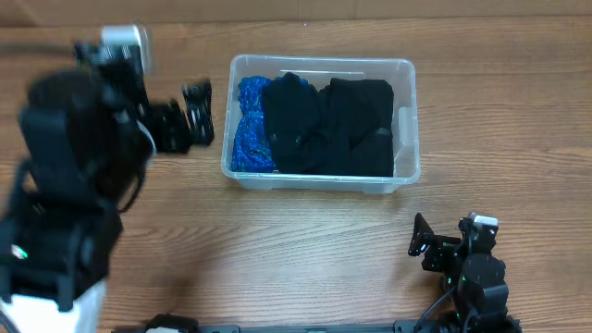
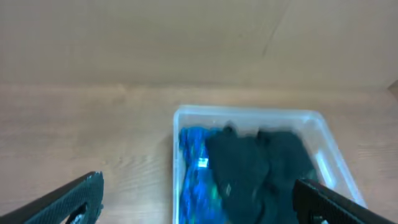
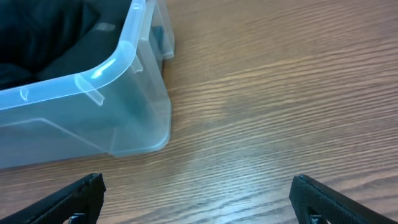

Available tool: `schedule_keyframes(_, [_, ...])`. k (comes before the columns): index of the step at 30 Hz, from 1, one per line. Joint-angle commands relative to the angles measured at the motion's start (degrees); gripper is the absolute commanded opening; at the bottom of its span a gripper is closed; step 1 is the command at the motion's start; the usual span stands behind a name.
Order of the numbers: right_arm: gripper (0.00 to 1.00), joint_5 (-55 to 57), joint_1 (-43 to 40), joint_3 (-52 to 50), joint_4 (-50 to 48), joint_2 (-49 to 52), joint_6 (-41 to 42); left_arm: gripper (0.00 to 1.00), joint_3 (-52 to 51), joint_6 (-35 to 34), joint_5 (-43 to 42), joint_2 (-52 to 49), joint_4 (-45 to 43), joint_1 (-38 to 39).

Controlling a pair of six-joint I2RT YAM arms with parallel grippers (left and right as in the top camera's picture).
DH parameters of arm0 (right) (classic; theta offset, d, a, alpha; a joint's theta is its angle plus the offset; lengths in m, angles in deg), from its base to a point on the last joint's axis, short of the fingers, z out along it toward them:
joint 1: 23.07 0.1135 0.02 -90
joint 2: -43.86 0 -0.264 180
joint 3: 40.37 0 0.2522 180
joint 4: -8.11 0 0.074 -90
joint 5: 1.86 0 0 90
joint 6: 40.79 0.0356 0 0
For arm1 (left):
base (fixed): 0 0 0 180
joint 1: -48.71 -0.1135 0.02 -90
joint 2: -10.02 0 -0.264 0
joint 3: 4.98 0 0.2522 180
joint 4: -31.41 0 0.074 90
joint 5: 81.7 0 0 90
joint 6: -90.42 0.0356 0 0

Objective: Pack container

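Container (image 1: 404, 69) already held blue item (image 1: 248, 125) and black clothes (image 1: 328, 125). Left gripper (image 1: 197, 109) and right gripper (image 1: 425, 242) spread, empty. Packing seemed finished; next probably retreat.

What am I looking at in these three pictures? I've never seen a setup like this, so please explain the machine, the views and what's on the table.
Two robot arms work at a wooden table. The overhead view looks straight down: the left arm is the big blurred black shape, its gripper just left of the container; the right gripper sits near the bottom edge. The other two pictures come from cameras on each wrist, and the dark wedges in the lower corners are that arm's own fingers. The clear plastic container holds black cloth and something blue at its left end. Both grippers are open and hold nothing. The right wrist view shows one container corner from close by.
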Motion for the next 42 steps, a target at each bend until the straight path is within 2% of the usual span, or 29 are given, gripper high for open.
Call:
schedule_keyframes(1, [1.0, -0.09, -0.11, -1.05, -0.13, -0.68, -0.13, 1.0, -17.73, 2.25, -0.24, 10.75, -7.52, -1.95])
schedule_keyframes(4, [1.0, -0.09, -0.11, -1.05, -0.13, -0.68, -0.13, 1.0, -34.14, 2.19, -1.01, 21.16, -16.96, -4.83])
schedule_keyframes(9, [1.0, -0.09, -0.11, -1.05, -0.13, -0.68, -0.15, 1.0, -53.27, 2.12, -3.93, 35.32, -27.1, -7.82])
schedule_keyframes(12, [1.0, -0.09, -0.11, -1.05, -0.13, -0.68, -0.15, 1.0, -62.4, 1.92, -4.17, 43.58, -30.21, -8.87])
schedule_keyframes(16, [1.0, -0.09, -0.11, -1.05, -0.13, -0.68, -0.15, 1.0, -70.71, 0.48, -4.81, 53.86, -30.14, -12.28])
schedule_keyframes(21, [1.0, -0.09, -0.11, -1.05, -0.13, -0.68, -0.15, 1.0, -76.67, -3.89, -4.79, 62.29, -30.12, -16.52])
schedule_keyframes(24, [1.0, -0.09, -0.11, -1.05, -0.13, -0.68, -0.15, 1.0, -79.06, -4.09, -4.76, 64.32, -30.14, -17.49])
schedule_keyframes(30, [1.0, -0.09, -0.11, -1.05, -0.13, -0.68, -0.15, 1.0, -86.73, -3.91, -4.68, 64.13, -35.12, -19.1])
schedule_keyframes(42, [1.0, -0.09, -0.11, -1.05, -0.13, -0.68, -0.15, 1.0, -86.93, -3.85, -4.59, 64.13, -35.76, -19.1])
